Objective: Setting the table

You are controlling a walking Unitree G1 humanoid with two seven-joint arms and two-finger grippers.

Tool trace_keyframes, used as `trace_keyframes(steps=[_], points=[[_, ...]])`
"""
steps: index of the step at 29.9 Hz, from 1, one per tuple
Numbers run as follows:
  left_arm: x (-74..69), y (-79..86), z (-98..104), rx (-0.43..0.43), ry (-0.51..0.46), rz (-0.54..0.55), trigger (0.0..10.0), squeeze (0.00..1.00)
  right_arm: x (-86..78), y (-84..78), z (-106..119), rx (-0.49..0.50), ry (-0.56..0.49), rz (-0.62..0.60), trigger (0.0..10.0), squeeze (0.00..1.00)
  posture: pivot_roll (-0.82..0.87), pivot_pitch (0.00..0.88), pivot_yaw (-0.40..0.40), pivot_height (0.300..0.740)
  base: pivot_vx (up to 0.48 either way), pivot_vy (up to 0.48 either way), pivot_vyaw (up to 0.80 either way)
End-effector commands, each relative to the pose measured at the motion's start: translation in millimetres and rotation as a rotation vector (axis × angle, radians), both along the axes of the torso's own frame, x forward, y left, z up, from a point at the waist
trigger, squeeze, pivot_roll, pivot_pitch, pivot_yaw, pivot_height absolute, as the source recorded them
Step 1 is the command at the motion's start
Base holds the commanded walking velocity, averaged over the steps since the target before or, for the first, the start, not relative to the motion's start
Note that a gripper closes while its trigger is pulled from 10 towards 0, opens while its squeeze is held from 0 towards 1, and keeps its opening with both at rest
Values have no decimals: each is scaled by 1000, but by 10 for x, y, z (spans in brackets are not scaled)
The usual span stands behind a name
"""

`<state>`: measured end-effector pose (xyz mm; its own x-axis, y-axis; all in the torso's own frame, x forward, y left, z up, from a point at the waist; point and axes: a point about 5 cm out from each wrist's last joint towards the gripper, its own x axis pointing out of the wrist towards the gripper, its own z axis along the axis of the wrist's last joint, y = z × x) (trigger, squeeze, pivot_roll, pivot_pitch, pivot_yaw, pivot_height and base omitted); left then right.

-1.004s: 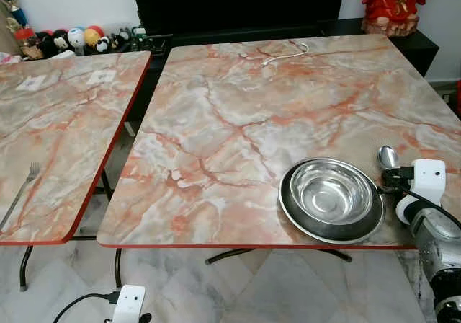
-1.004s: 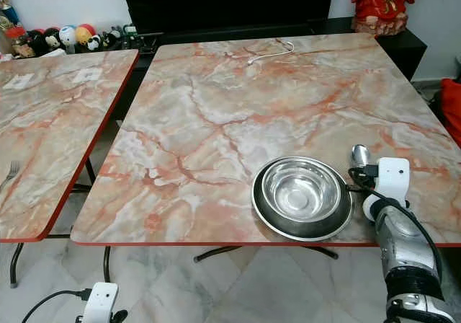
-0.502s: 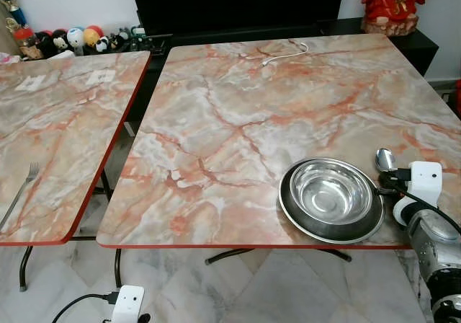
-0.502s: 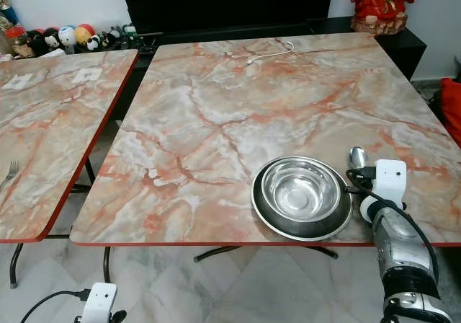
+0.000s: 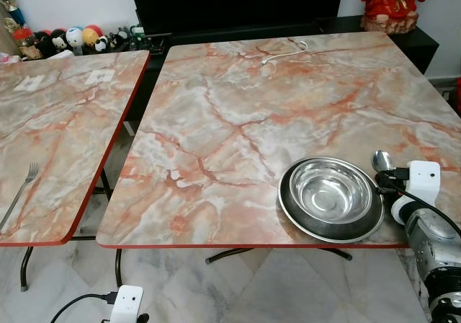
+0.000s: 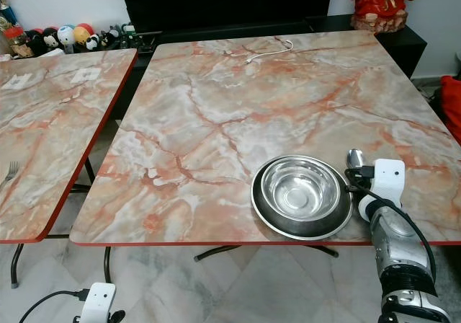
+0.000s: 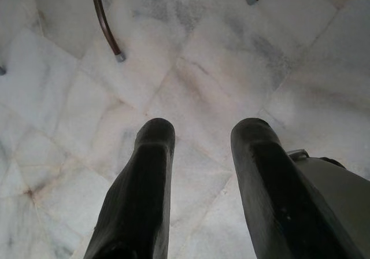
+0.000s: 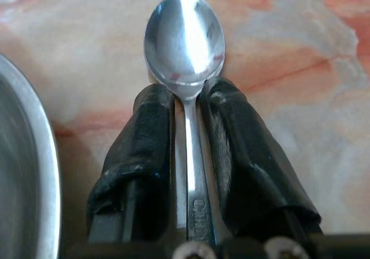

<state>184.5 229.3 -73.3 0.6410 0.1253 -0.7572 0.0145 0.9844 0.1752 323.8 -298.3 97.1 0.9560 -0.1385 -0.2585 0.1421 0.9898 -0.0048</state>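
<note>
A steel bowl (image 5: 331,193) sits in a dark metal plate (image 5: 289,212) near the front right of the marble table (image 5: 238,121). Just right of the plate is a steel spoon (image 5: 379,161), bowl end pointing away from me. My right gripper (image 8: 186,94) is shut on the spoon's handle, low over the tabletop beside the plate's rim (image 8: 34,155). My left gripper (image 7: 199,132) hangs open over the tiled floor, nothing between its fingers. A fork (image 5: 21,193) lies on the second table (image 5: 65,121) at the left.
A gap runs between the two tables. A white cable (image 5: 284,52) lies at the main table's far edge. Behind stand a dark cabinet (image 5: 238,6), a red figurine (image 5: 392,2) and small toys (image 5: 72,38). Table legs (image 7: 104,22) stand on the floor.
My right gripper has shifted the spoon slightly left, closer to the plate's rim. The bowl, plate and left arm have not moved.
</note>
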Motion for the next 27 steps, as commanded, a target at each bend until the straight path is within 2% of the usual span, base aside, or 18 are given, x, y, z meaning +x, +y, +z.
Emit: trace_keyframes(steps=[1,8,10,11,12,13,18,24,27], points=[[-85,49,-34,12,39,-2,10000,0,43,21,65,4,-37,-1,10000,0,-130,82,107,740,0,0,0],[-86,46,-35,10,40,-2,10000,0,68,21,123,-5,-67,-8,10000,0,-131,81,106,740,0,0,0],[-83,43,-35,8,39,-1,10000,0,84,37,181,-13,-109,-12,10000,0,-129,80,106,740,0,0,0],[-83,42,-35,8,39,-1,10000,0,88,36,228,-26,-145,-18,10000,0,-131,79,104,740,0,0,0],[-82,41,-35,7,39,-1,10000,0,90,18,377,-40,-260,-55,10000,0,-129,79,104,740,0,0,0],[-81,40,-35,7,39,-1,10000,0,83,3,444,-38,-312,-84,10000,0,-129,79,104,740,0,0,0],[-84,33,-38,4,37,2,10000,0,-50,-38,667,-109,-510,-192,10000,0,-125,78,99,740,0,0,0],[-91,38,-40,0,37,17,10000,0,-123,140,764,-149,-592,-130,10000,0,-131,82,97,740,0,0,0],[-88,34,-39,-9,35,19,10000,0,-124,316,807,-113,-629,-73,10000,0,-139,96,101,740,0,0,0]])
